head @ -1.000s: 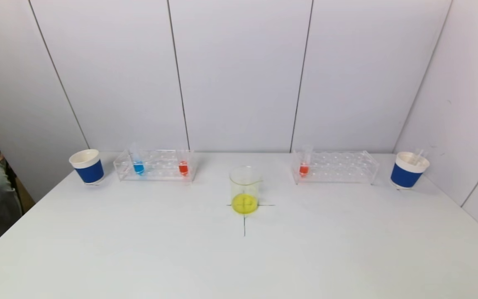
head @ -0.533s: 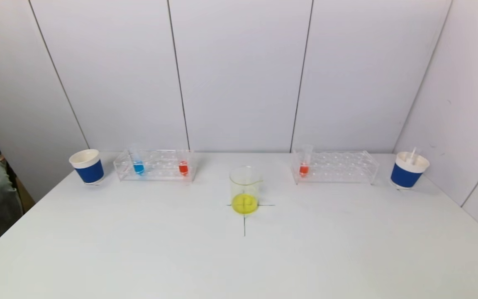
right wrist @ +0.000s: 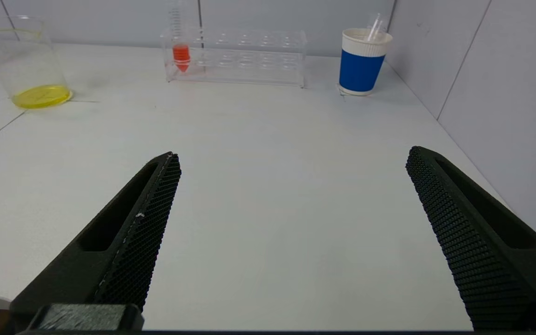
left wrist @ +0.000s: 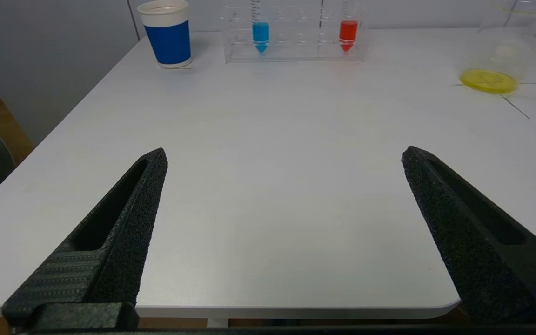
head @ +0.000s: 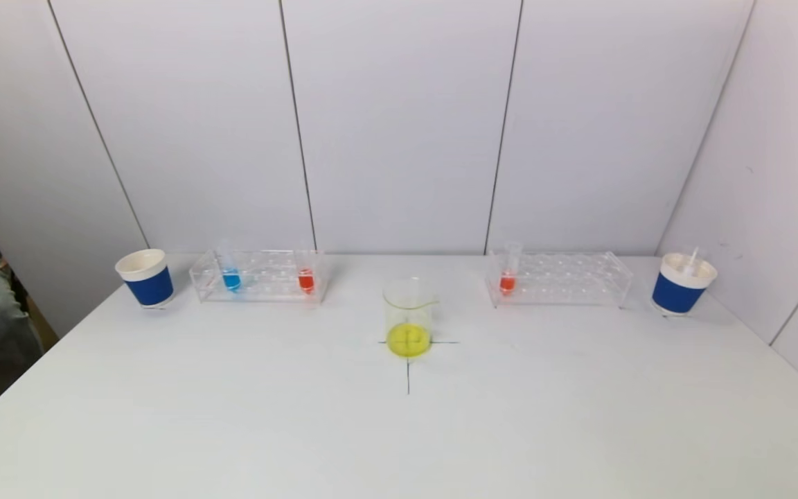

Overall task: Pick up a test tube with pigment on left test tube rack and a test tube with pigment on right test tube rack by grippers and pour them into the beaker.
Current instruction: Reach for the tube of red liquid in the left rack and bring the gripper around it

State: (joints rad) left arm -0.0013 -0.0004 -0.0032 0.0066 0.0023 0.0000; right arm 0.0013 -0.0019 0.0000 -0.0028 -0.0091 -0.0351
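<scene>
Only the clear tube (head: 692, 260) in the right cup (head: 683, 284) has shifted. On the surface (head: 399, 430), both racks (head: 258, 276) (head: 560, 278) keep their pigment tubes (head: 306, 278) (head: 507, 279); the beaker (head: 409, 317) holds yellow. Left pincer (left wrist: 283, 157) and right pincer (right wrist: 291, 158) gape empty, so everything remains.

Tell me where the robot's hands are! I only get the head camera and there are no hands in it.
Observer: The left gripper hangs over the near edge of the table, wide open and empty.
Operator: And the other one?
Observer: The right gripper is wide open and empty too, facing the right rack.
Operator: Are the tubes round at the bottom?
Observer: No, the blue tube ends in a pointed tip.
</scene>
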